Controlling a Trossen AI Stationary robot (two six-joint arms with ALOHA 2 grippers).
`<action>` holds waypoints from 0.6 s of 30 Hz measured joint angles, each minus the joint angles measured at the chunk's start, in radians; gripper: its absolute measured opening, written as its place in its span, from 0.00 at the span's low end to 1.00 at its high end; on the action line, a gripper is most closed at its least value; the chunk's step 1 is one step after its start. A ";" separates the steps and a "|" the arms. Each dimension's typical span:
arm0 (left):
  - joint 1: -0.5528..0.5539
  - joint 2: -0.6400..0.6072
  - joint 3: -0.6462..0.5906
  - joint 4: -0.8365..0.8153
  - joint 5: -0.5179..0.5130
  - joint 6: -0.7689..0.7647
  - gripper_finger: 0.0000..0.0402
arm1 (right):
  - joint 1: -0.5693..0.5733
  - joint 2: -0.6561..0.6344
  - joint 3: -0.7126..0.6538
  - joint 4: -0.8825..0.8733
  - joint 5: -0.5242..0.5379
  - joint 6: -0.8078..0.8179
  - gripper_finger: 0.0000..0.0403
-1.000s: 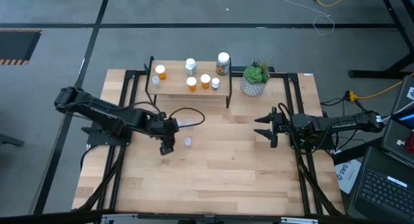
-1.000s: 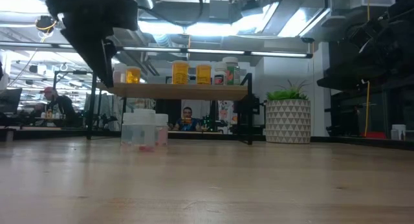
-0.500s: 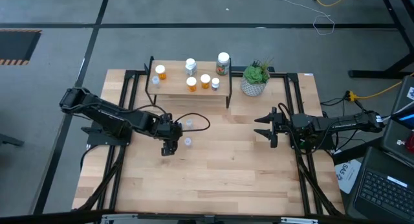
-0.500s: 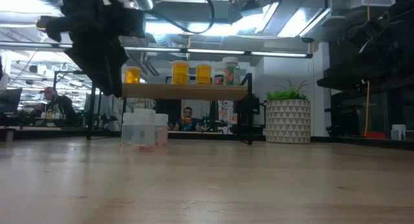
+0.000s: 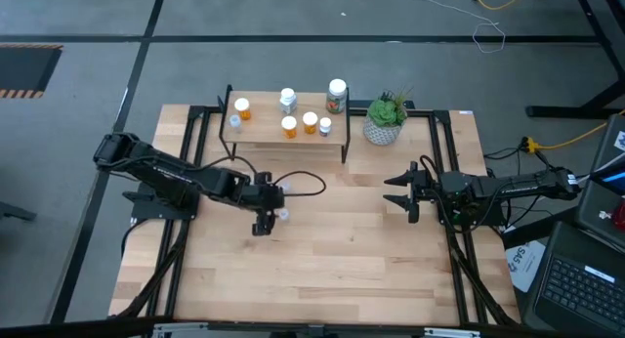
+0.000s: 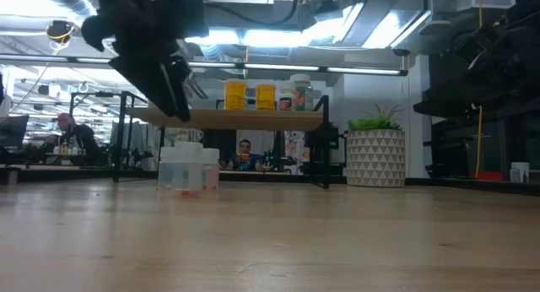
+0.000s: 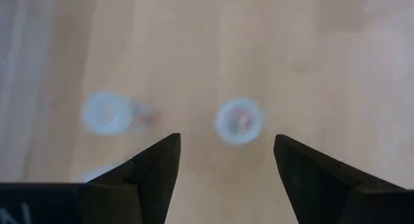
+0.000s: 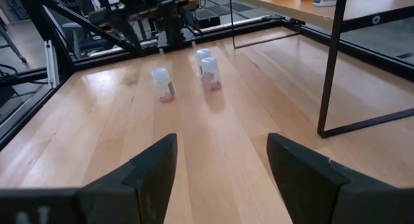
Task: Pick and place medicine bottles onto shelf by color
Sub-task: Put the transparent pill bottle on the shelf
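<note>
Since a second ago, the left gripper (image 5: 262, 224) has slid toward 3 o'clock on the high view and now sits over the three clear bottles on the table.

High view: the left gripper hangs near table centre, with one clear bottle (image 5: 282, 214) just beside its tip and another (image 5: 284, 186) close by at 12 o'clock. The shelf (image 5: 288, 133) stands at 12 o'clock, carrying orange bottles, pale ones and a larger bottle (image 5: 337, 95). A plant (image 5: 385, 119) stands beside it at 3 o'clock. The right gripper (image 5: 403, 193) waits at 3 o'clock, fingers spread, holding nothing.

Low view: the left arm hangs above the table at 10 o'clock, clear of the clear bottles (image 6: 187, 167), which stand upright under the shelf's front edge.

Left wrist view: looking down at a slant, the fingers (image 7: 157, 167) are parted and empty. One bottle cap (image 7: 239, 120) lies between them, the others (image 7: 105, 112) outside.

Right wrist view: three clear bottles (image 8: 208, 68) stand on the wood, two of them close together.

To grasp well, the gripper should centre on the framed cap, descend straight, and close low on the body without nudging the neighbours.
</note>
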 joint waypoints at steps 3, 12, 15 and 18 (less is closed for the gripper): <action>-0.009 0.013 0.001 0.009 0.028 -0.020 0.61 | 0.000 0.000 0.000 0.001 0.000 0.000 0.60; -0.021 0.088 0.001 0.067 0.038 0.013 0.61 | 0.000 0.000 0.000 -0.003 0.000 0.000 0.60; -0.021 0.111 0.001 0.095 0.038 0.027 0.61 | 0.000 0.000 0.000 -0.006 0.000 0.000 0.60; -0.018 0.118 0.001 0.108 0.036 0.038 0.61 | 0.000 0.000 0.000 -0.005 0.000 0.000 0.60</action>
